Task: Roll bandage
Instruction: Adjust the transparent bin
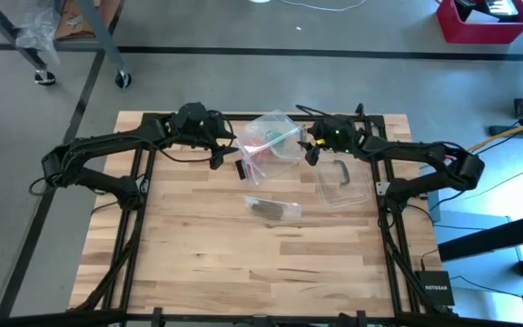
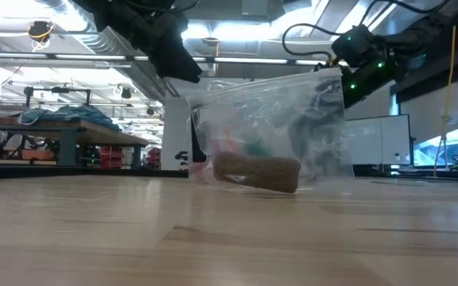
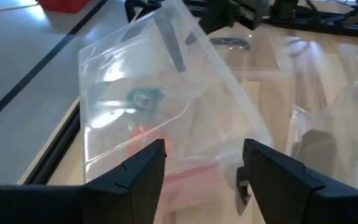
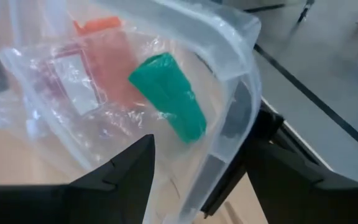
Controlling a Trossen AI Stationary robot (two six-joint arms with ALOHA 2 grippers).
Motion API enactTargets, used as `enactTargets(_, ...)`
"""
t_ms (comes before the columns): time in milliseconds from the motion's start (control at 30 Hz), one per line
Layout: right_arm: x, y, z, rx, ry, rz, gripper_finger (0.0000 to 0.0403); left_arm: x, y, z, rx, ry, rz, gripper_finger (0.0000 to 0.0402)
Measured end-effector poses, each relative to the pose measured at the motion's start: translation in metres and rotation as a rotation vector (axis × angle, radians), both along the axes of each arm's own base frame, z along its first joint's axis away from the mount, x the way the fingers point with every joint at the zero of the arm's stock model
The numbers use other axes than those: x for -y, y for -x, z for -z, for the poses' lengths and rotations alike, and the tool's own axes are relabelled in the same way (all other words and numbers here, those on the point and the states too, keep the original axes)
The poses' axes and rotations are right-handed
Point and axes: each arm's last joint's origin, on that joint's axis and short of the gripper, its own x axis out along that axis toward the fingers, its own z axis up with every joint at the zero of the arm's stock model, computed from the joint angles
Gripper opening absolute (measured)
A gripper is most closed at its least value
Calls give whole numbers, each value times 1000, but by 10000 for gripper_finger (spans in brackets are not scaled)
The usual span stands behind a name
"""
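Two matte black jointed arms: the left arm (image 1: 107,150) and the right arm (image 1: 425,159), each built of slim tubular links with rounded joint housings. Black cables loop loosely along both. The right arm's boxy wrist block (image 1: 337,133) carries small green indicator lights — they show in the low view too (image 2: 370,71). Each gripper ends in two flat, wedge-shaped black fingers (image 3: 135,171) with angular bevelled edges — likewise on the right wrist (image 4: 126,168).

White lettering "NETGEAR" stands on the small black box (image 1: 432,283).
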Motion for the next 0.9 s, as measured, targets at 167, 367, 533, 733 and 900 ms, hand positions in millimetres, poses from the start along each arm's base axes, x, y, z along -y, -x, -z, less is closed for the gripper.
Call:
enactTargets(167, 1, 0, 4, -24, 1, 15, 243, 2, 4, 8, -89, 15, -74, 208)
enactTargets(367, 0, 1, 7, -60, -12, 12, 243, 11, 11, 46, -114, 94, -117, 208)
enactTargets(533, 0, 1, 8, -74, -6, 2, 243, 20, 18, 71, -96, 164, -137, 208)
enactTargets(733, -1, 0, 7, -52, -16, -33, 243, 35, 14, 84, -20, 202, -87, 208)
enactTargets(900, 0, -1, 9, -55, -27, -29, 243, 47, 8, 90, 67, 203, -44, 208)
